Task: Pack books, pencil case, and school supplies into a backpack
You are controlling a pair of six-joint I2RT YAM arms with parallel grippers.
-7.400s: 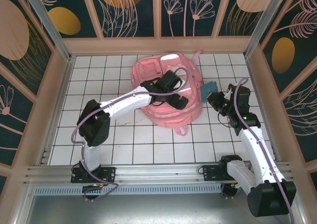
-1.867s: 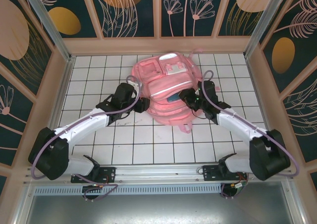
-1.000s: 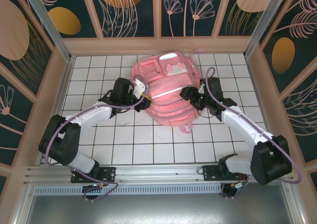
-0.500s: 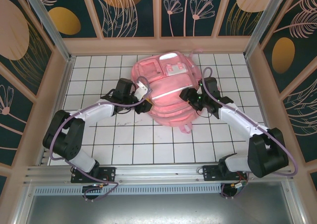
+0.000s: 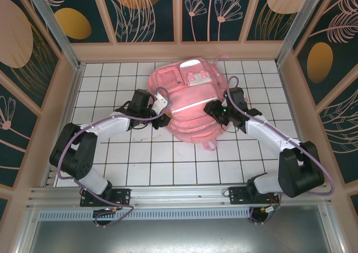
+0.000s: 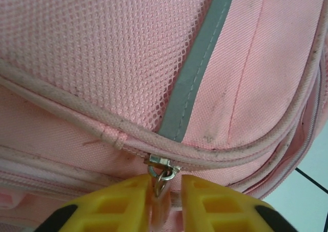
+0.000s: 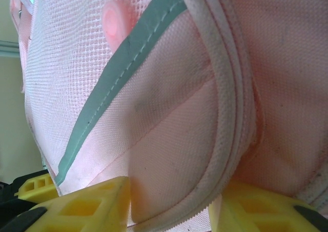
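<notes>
White tiled floor (image 5: pixel 140 152), dark floral wall panels (image 5: pixel 148 12)

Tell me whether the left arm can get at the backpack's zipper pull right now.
Probably yes: the left gripper already has the zipper pull between its yellow fingers at the backpack seam, nothing in between.

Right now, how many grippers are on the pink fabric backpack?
2. The left gripper is closing around a zipper pull on the backpack's left side; the right gripper is closing around fabric on its right side.

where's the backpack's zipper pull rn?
In the left wrist view the zipper pull hangs at the bottom centre, between the yellow fingers of the left claw, just below the backpack's grey reflective strip.
</notes>
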